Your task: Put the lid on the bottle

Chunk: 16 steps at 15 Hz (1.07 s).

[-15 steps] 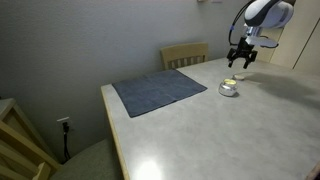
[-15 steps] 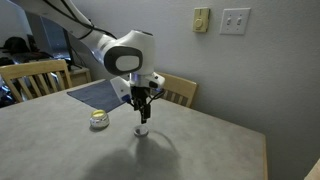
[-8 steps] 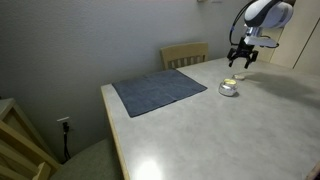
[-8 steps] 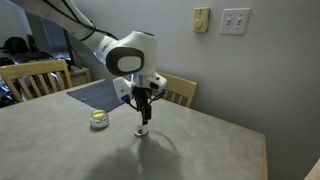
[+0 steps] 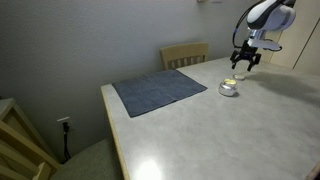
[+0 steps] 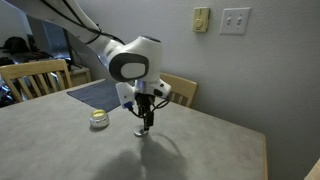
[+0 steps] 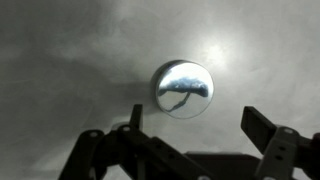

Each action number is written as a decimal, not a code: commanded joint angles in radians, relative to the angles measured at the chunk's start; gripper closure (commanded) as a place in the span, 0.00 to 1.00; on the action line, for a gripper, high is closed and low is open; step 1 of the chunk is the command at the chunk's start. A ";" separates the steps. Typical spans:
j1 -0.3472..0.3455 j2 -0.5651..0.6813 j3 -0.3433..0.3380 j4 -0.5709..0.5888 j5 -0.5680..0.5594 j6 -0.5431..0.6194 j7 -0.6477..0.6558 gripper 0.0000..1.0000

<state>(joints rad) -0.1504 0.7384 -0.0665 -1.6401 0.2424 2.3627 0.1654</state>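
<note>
While the gripper (image 6: 146,121) hangs empty, jaws spread wide, just above the lid (image 6: 142,131), the bottle (image 6: 98,120) stands nearby on the table (image 6: 210,150).

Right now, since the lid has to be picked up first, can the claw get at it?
Probably yes: the claw hangs open just above the lid, with nothing between them, and the bottle stands off to one side.

A grey-blue mat (image 5: 158,92) is seen on the pale grey table (image 5: 200,135); silvery glints are shown by the bottle (image 5: 229,90); light wood is noted on the chair (image 5: 185,53).
</note>
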 commanded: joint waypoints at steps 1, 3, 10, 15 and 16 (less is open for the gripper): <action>-0.001 0.001 0.001 0.003 -0.002 -0.002 0.001 0.00; 0.010 0.001 -0.007 0.005 -0.005 -0.004 0.025 0.00; 0.076 0.109 -0.048 0.110 -0.044 -0.023 0.209 0.00; 0.159 0.151 -0.113 0.130 -0.082 -0.005 0.411 0.00; 0.169 0.147 -0.123 0.118 -0.083 0.006 0.439 0.00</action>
<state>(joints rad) -0.0126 0.8665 -0.1540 -1.5247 0.1750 2.3608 0.5256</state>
